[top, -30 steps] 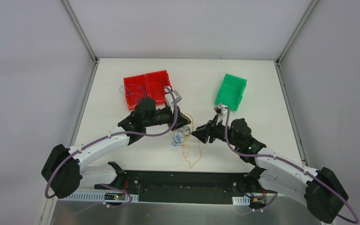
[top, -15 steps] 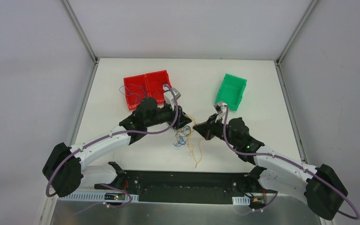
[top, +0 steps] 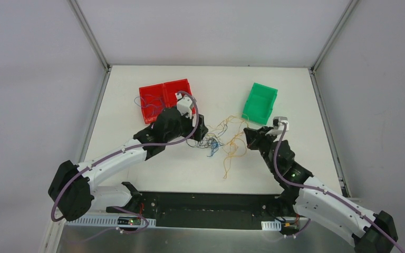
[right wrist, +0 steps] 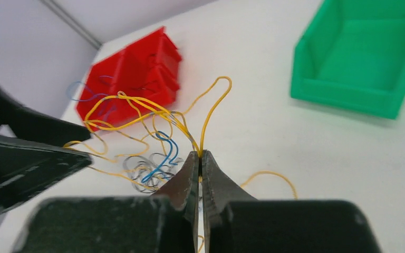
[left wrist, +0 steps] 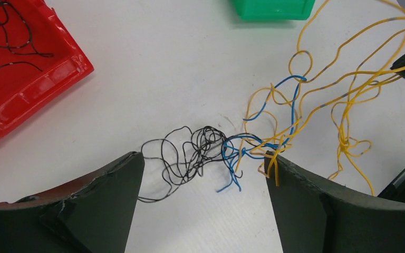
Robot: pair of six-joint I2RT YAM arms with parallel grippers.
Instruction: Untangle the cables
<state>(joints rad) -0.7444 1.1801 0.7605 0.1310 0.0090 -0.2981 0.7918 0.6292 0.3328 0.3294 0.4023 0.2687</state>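
Yellow, orange, blue and black, the cables lie knotted on the white table, left of the green bin and nearer the arm bases than it is. The black loops sit farthest from the green bin, the blue ones lie in the middle of the knot, and the yellow strands fan out toward the bin.

The right gripper is just off the green bin's near left corner in the top view. Its jaws are pressed together on a few yellow strands, which rise from the pinch and arch back to the knot.

The left gripper hovers at the side of the knot away from the green bin, jaws spread wide and gripping nothing. The black loops lie between its fingers, and a yellow end lies at the tip of the finger nearer the green bin.

A red bin sits well left of the green bin, beyond the left gripper.
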